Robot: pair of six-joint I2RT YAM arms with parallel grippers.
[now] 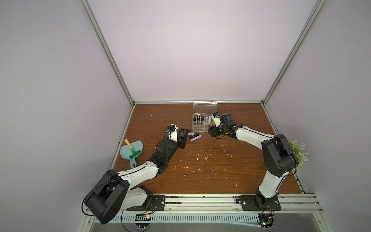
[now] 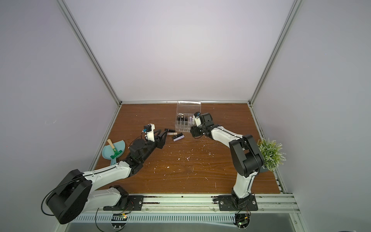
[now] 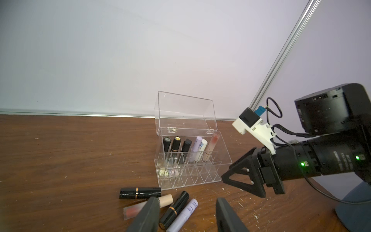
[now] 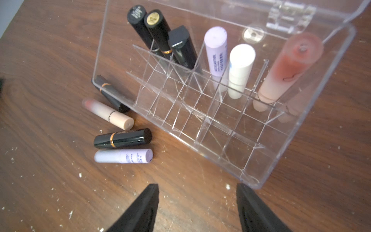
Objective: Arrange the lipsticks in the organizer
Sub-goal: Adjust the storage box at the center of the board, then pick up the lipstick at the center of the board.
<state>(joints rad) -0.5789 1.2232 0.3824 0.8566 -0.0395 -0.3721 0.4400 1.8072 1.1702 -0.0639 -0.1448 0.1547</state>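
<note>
- Bearing everything, the scuffed wooden tabletop (image 1: 220,170) shows a job that I judge past halfway. The step in hand is picking another loose tube.
- The clear acrylic organizer (image 3: 190,178) stands ahead of the left gripper, beyond the loose tubes, and just past the right gripper's fingertips. Its lid is tipped up. Six tubes fill its rear row, and the cells nearer the grippers are empty.
- The right gripper (image 4: 197,184) hovers low beside the organizer's near corner, jaws spread wide, holding nothing.
- The left gripper (image 3: 186,198) sits well above the table, jaws partly spread with nothing clamped.
- Four lipsticks lie flat on the table:
  - A black gold-banded lipstick (image 3: 174,209) and a lilac tube (image 3: 182,216) lie side by side, showing between the left fingers in the left wrist view.
  - A peach gloss tube (image 3: 165,200) runs behind one finger.
  - A second black lipstick (image 3: 140,192) lies just ahead, right by the organizer's front wall.
- The next move likely calls for the right gripper to single out one tube, since two lie together. It would close across that tube's body, lift it, turn it upright and lower it into a free cell.
</note>
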